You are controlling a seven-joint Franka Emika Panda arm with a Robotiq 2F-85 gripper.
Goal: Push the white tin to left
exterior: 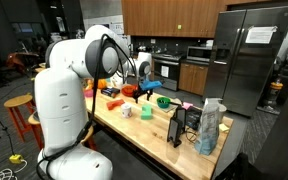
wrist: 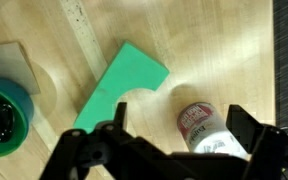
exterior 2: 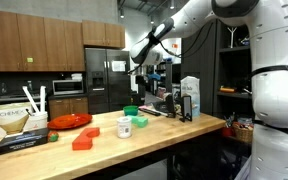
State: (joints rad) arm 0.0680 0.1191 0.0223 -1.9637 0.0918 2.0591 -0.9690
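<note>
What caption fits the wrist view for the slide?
Open gripper over the wooden table, white tin seen between its fingers; flat green piece and green bowl nearby.

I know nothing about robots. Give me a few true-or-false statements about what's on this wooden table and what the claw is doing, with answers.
1. The gripper has its jaws open. True.
2. The small white cylindrical tin sits inside the round green bowl. False: it stands on the table, apart from the bowl.
3. In the wrist view, a flat green piece lies between the bowl and the tin. True.
4. The table top is bare metal. False: it is light wood.
</note>
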